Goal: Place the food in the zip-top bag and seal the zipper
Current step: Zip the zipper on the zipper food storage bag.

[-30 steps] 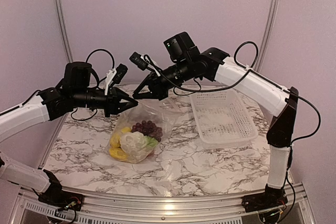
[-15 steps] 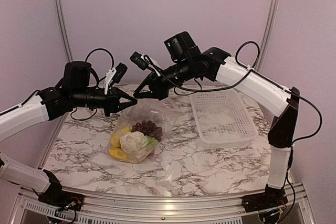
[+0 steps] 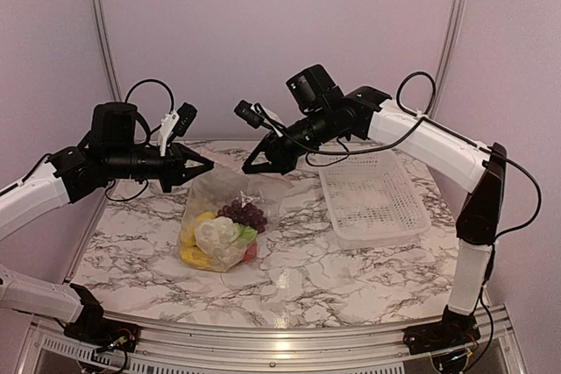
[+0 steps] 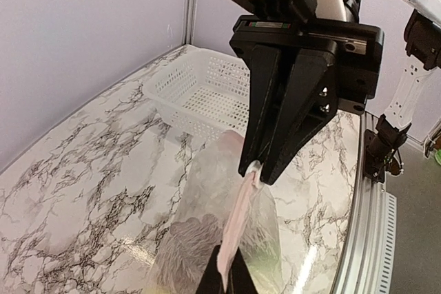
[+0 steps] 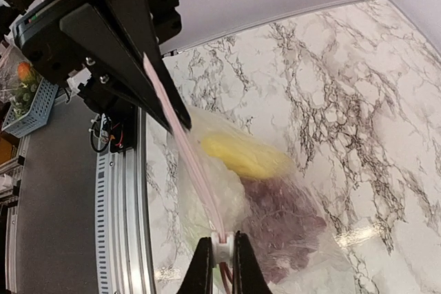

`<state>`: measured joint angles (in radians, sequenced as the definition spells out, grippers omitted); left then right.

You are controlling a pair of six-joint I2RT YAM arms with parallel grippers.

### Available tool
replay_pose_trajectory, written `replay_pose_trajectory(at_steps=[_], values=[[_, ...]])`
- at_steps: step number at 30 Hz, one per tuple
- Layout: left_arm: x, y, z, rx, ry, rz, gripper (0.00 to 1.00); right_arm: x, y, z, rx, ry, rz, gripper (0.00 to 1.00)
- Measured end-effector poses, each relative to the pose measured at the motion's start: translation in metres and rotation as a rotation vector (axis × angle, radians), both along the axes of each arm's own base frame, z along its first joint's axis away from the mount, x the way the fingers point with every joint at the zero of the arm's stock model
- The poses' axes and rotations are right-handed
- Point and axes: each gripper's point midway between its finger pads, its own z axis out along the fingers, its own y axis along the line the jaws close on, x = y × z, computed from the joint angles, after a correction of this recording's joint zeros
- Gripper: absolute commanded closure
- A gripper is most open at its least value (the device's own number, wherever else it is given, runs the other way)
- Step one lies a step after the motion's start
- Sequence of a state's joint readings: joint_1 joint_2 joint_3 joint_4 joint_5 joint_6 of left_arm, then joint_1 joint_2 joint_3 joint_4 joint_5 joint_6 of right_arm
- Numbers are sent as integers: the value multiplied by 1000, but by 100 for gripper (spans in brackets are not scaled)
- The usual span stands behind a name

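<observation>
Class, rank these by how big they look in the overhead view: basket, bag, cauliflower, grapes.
Largest: basket and bag, about alike; the bag's top is held up nearer the camera, so unranked.
Then cauliflower.
Then grapes, only slightly smaller.

A: Did you read any lettering on this rig?
B: No. You had no legible text, label, brand or number on the zip-top bag [image 3: 210,194], the white lattice basket [image 3: 383,232], or anywhere else in view.
</observation>
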<state>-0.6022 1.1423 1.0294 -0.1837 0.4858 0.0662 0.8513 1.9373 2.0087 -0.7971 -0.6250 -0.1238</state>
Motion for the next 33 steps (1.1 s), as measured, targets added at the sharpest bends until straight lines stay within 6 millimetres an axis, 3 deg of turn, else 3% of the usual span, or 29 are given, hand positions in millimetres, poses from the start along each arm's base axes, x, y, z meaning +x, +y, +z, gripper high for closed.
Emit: replay_pose_trajectory(at_steps=[9,21,33], values=[[3,14,-2,17,-26,35,100,8,-41,-29,-83,56,-74,100],[4,18,-5,23,-28,43,100,11,-83,-61,-174,82,-155,100],[7,21,-6,34,-41,56,100,14,-109,-89,-272,91,-217,100]])
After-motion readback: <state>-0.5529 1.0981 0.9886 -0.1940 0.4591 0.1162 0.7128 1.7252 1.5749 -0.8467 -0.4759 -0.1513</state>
